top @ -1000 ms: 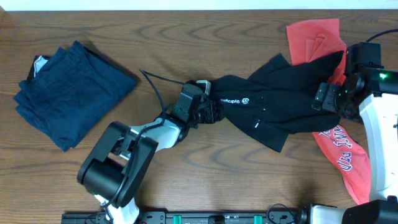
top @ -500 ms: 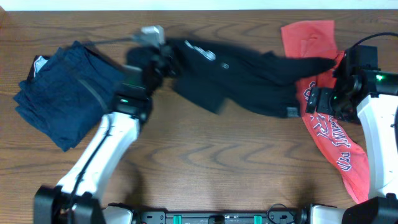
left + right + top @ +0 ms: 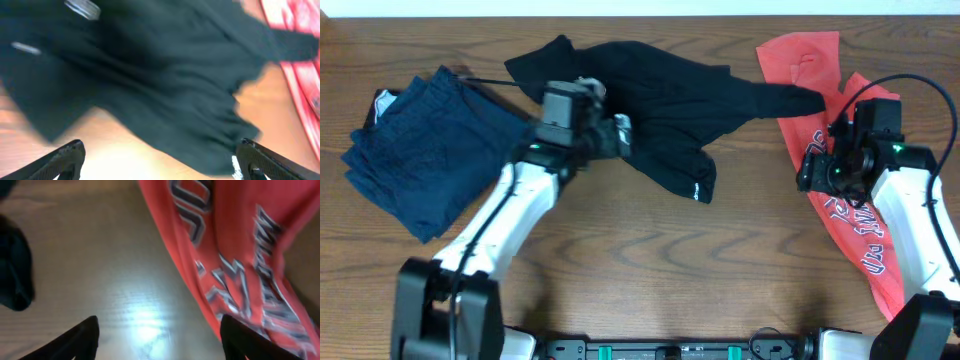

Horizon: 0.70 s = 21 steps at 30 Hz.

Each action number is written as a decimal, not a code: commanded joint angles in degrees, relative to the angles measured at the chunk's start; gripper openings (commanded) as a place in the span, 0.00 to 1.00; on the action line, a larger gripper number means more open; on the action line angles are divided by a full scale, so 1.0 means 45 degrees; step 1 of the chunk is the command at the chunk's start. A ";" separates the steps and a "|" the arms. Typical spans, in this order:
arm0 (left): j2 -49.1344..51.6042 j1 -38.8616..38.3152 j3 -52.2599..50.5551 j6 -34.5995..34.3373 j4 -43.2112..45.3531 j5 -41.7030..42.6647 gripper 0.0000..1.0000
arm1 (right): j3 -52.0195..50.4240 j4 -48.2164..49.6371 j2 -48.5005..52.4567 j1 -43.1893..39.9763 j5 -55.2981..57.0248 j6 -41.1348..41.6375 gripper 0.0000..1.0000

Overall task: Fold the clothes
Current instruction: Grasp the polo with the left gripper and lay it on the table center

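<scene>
Clothes lie in three heaps on a brown wood-grain table (image 3: 670, 270). At the far left sits a navy garment (image 3: 430, 150), roughly folded into a thick, rumpled square with a bit of white showing at its far left corner. A black T-shirt (image 3: 660, 90) sprawls unfolded across the far middle, soft and creased. One sleeve trails toward the near side, and a strip reaches right until it overlaps a red shirt (image 3: 805, 60). The red shirt runs from the far right down the right side, a long wrinkled band with white and dark lettering.

The left arm (image 3: 505, 215) stretches diagonally from the near left edge to the far middle, its white link nearly straight. Its wrist is turned so the left gripper (image 3: 620, 135) points right at the black T-shirt. In the left wrist view its dark fingertips (image 3: 67, 155) stand at the two bottom corners, spread fully wide. Bare table and part of the black cloth lie between them, with the rest of the cloth just ahead, and they grip nothing.

The right arm (image 3: 910, 215) comes up along the right edge and bends inward over the red shirt, with the right gripper (image 3: 812, 178) at the shirt's left border. Its jaws are well apart and hold nothing. The blurred wrist view shows table between the fingers and red fabric beside one of them.
</scene>
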 commanded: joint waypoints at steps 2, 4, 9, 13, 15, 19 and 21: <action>0.1219 -0.1418 -0.0049 -0.0767 0.0243 0.0937 0.98 | -0.0495 0.1549 -0.0058 0.0204 -0.1715 -0.0092 0.69; 0.2059 -0.2108 -0.0049 -0.1331 0.0466 0.0928 0.98 | -0.0695 0.2443 0.0000 0.0379 -0.1724 -0.0107 0.68; 0.3740 -0.3099 -0.0044 -0.2735 0.0976 0.0933 0.98 | -0.0733 0.3308 0.0529 0.0529 -0.1744 -0.0306 0.53; 0.4566 -0.3497 -0.0044 -0.2919 0.1569 0.0928 1.00 | -0.0733 0.4027 0.1428 0.0554 -0.1690 -0.0340 0.46; 0.4765 -0.3560 -0.0049 -0.2919 0.1438 0.0933 0.65 | -0.0733 0.4473 0.1948 0.0549 -0.1588 -0.0345 0.46; 0.4872 -0.3507 -0.0049 -0.2924 -0.0510 0.0928 0.08 | -0.0733 0.5586 0.3181 0.0452 -0.0379 -0.0325 0.50; 0.4867 -0.3385 -0.0044 -0.2919 -0.1899 0.0928 0.06 | -0.0733 0.6057 0.3764 0.0325 0.0432 -0.0257 0.55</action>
